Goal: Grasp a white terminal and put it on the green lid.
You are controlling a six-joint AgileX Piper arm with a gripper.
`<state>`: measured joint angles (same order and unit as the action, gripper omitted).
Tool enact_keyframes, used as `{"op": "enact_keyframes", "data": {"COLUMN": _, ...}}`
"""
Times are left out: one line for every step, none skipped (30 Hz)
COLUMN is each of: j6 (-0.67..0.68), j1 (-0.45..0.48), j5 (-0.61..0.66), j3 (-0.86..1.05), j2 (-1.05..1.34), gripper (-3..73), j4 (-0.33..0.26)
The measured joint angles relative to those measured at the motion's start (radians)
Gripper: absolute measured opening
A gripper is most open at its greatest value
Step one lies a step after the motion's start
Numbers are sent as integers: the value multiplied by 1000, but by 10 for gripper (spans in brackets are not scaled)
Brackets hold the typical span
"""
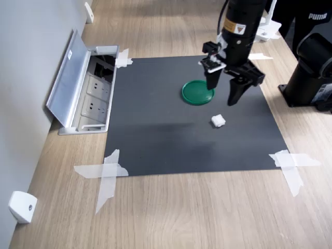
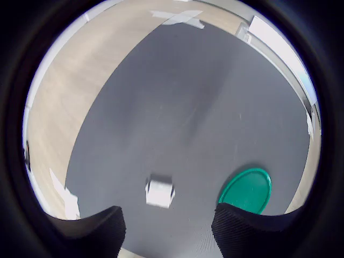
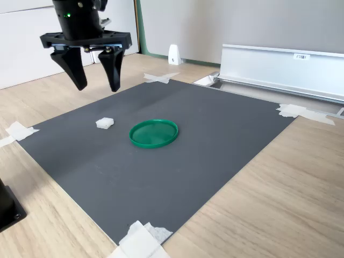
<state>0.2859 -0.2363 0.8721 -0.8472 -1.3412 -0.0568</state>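
Note:
A tiny white terminal (image 1: pixel 218 121) (image 3: pixel 105 123) (image 2: pixel 159 191) lies on the black mat. Beside it rests the flat green lid (image 1: pixel 197 92) (image 3: pixel 153 133) (image 2: pixel 246 190), empty. My gripper (image 1: pixel 224 90) (image 3: pixel 97 83) hangs open above the mat, nothing between its black fingers. In the first exterior view it hovers above the terminal, to the right of the lid. In the wrist view the two fingertips (image 2: pixel 88 231) frame the terminal, which sits ahead of them, clear of both.
The black mat (image 1: pixel 171 140) is taped at its corners with white crosses (image 1: pixel 106 171). An open floor socket box with a metal flap (image 1: pixel 78 88) (image 3: pixel 279 67) borders the mat. A white wedge box (image 1: pixel 21 206) and a black base (image 1: pixel 311 78) stand on the wooden surface.

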Motion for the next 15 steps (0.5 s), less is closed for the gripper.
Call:
{"op": "enact_keyframes", "data": {"j6": -3, "j1": 0, "j5": -13, "j3": 3, "j2": -3, "gripper": 687, "j4": -4}}
{"op": "enact_keyframes", "data": {"j6": -5, "j1": 0, "j5": -28, "j3": 11, "j2": -6, "gripper": 687, "j4": -8}}
{"op": "enact_keyframes", "data": {"j6": -6, "j1": 0, "j5": -45, "j3": 23, "j2": -9, "gripper": 687, "j4": -12}}
{"op": "enact_keyframes", "data": {"j6": -6, "j1": 0, "j5": -57, "j3": 36, "j2": -10, "gripper": 687, "j4": -13}}
{"op": "enact_keyframes", "data": {"j6": -6, "j1": 0, "j5": -72, "j3": 54, "j2": -10, "gripper": 687, "j4": -14}}
{"op": "enact_keyframes", "data": {"j6": -6, "j1": 0, "j5": -83, "j3": 73, "j2": -10, "gripper": 687, "j4": -18}}
{"op": "enact_keyframes", "data": {"j6": -6, "j1": 0, "j5": -95, "j3": 91, "j2": -10, "gripper": 687, "j4": -22}}
{"op": "enact_keyframes", "data": {"j6": -6, "j1": 0, "j5": -107, "j3": 107, "j2": -10, "gripper": 687, "j4": -26}}
{"op": "enact_keyframes", "data": {"j6": -6, "j1": 0, "j5": -117, "j3": 121, "j2": -10, "gripper": 687, "j4": -29}}
{"op": "enact_keyframes", "data": {"j6": -6, "j1": 0, "j5": -128, "j3": 131, "j2": -10, "gripper": 687, "j4": -33}}
{"op": "enact_keyframes", "data": {"j6": -6, "j1": 0, "j5": -133, "j3": 137, "j2": -13, "gripper": 687, "j4": -35}}
{"op": "enact_keyframes", "data": {"j6": -6, "j1": 0, "j5": -140, "j3": 139, "j2": -19, "gripper": 687, "j4": -39}}
{"op": "enact_keyframes", "data": {"j6": -6, "j1": 0, "j5": -145, "j3": 140, "j2": -29, "gripper": 687, "j4": -43}}
{"op": "enact_keyframes", "data": {"j6": -6, "j1": 0, "j5": -150, "j3": 140, "j2": -38, "gripper": 687, "j4": -48}}
{"op": "enact_keyframes", "data": {"j6": -6, "j1": -1, "j5": -153, "j3": 140, "j2": -51, "gripper": 687, "j4": -54}}
